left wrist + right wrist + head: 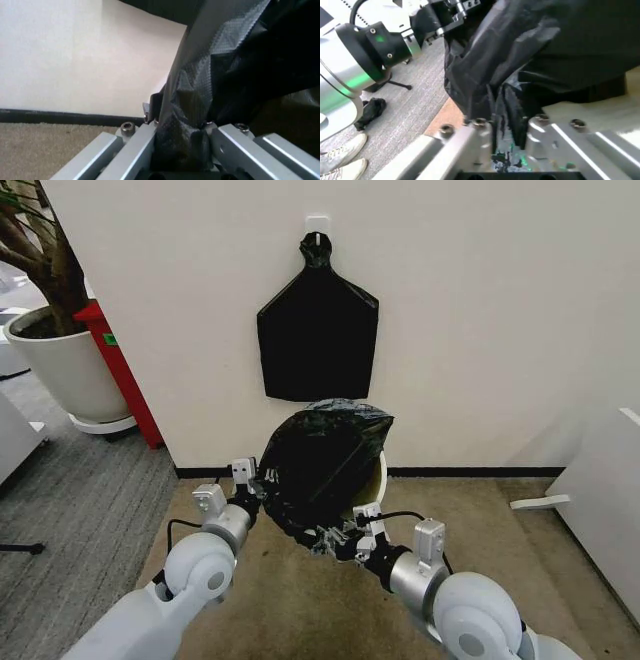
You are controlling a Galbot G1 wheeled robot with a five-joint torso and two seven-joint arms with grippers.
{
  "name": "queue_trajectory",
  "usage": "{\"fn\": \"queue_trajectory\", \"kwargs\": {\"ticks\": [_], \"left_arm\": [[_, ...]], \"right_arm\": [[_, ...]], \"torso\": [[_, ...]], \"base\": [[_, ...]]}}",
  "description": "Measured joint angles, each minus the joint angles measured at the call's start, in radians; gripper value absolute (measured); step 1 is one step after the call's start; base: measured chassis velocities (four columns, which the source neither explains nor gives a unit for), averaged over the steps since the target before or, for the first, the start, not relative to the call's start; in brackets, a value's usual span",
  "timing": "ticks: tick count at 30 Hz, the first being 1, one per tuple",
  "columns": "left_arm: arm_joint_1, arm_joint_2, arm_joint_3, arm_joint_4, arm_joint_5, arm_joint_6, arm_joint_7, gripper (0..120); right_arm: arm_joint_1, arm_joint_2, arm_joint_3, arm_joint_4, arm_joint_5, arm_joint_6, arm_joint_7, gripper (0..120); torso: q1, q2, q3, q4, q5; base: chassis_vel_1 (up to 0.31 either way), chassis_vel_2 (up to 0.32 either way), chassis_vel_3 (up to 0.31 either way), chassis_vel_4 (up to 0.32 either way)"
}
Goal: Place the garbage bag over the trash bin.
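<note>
Two grippers grip the garbage bag (322, 465), which is draped loosely over the top of the trash bin (375, 485). The bin stands on the tan carpet (470, 510) close to the cream wall (480, 320), and only a strip of its cream rim and side wall shows on its right side; the rest is covered by glossy black plastic.

On the bin's left side, the left gripper (250, 480) is pinching a fold of the bag. The left wrist view shows the plastic (200, 93) bunched and squeezed between the metal fingers (135, 146), with the film stretching upward from the pinch.

At the bin's near right side, just below its rim, the right gripper (340, 542) is likewise clamped on the bag's lower edge. In the right wrist view a crumpled twist of the bag (500, 75) runs down between its fingers (470, 138), and the cream bin wall (600, 108) lies just beside them. The left gripper (442, 15) is also seen farther off in that view, at the far side of the bag.

On the wall directly above the bin hangs a flat black bag bundle (318, 335) with a knotted neck, held by a white hook (317, 224). Well to the left of the bin sits a large white plant pot (60, 370), with a red object (120, 370) beside it.
</note>
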Motion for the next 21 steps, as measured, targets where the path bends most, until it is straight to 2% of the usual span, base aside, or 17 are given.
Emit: {"fn": "queue_trajectory", "kwargs": {"ticks": [11,21], "left_arm": [[-0.051,-0.008,-0.006,0.04,-0.059,0.0,-0.023,1],[-0.102,-0.036,-0.009,0.073,-0.152,0.001,-0.073,1]], "right_arm": [[-0.028,-0.011,0.027,0.04,0.009,0.008,0.025,0],[-0.095,-0.021,0.085,0.06,0.038,-0.015,0.155,0]], "torso": [[0.0,0.0,0.0,0.0,0.0],[0.0,0.0,0.0,-0.0002,0.0]], "base": [[0.0,0.0,0.0,0.0],[0.0,0.0,0.0,0.0]]}}
